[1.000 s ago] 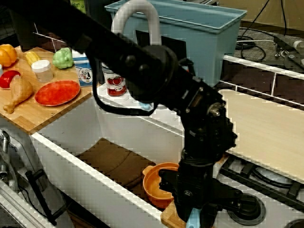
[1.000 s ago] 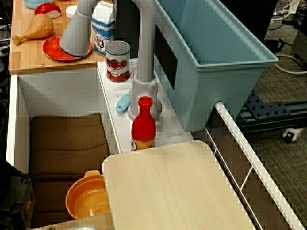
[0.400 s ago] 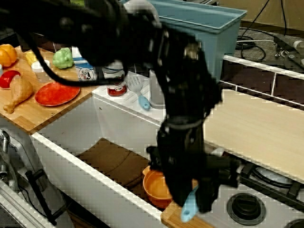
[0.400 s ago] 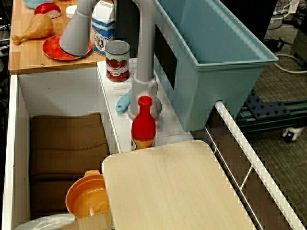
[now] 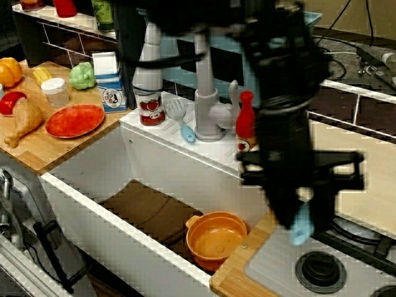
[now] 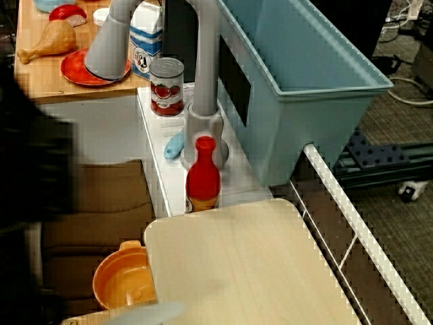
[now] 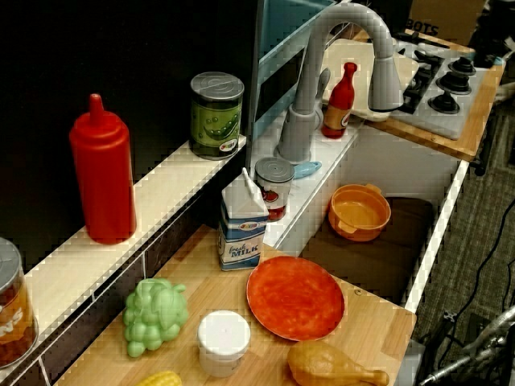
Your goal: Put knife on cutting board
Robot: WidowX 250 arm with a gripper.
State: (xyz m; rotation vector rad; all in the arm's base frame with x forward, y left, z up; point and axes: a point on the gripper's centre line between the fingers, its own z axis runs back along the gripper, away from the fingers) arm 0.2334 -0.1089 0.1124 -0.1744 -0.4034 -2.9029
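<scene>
In the front view my gripper [image 5: 299, 213] hangs blurred over the front left edge of the pale wooden cutting board [image 5: 356, 176]. It is shut on the knife [image 5: 302, 230], whose light blue handle sticks out below the fingers; the blade is hidden. The view from above shows the cutting board [image 6: 237, 271] bare, a dark blur of the arm at the left, and a pale blue smear at the bottom edge that may be the knife [image 6: 145, 313]. The view along the counter shows the cutting board [image 7: 360, 50] behind the faucet and part of the dark gripper at the top right edge.
An orange pot [image 5: 216, 238] sits in the sink on a brown mat. A red sauce bottle [image 5: 246, 124], the faucet [image 5: 207, 114], a blue-handled spatula [image 5: 179, 117] and a tomato can [image 5: 150, 108] line the sink's back ledge. A stove burner [image 5: 322, 269] lies just below the gripper. A blue bin [image 6: 298, 74] stands behind the board.
The arm has swung to the right and lifted with the knife, from the sink's front corner by the orange pot to the board's front edge.
</scene>
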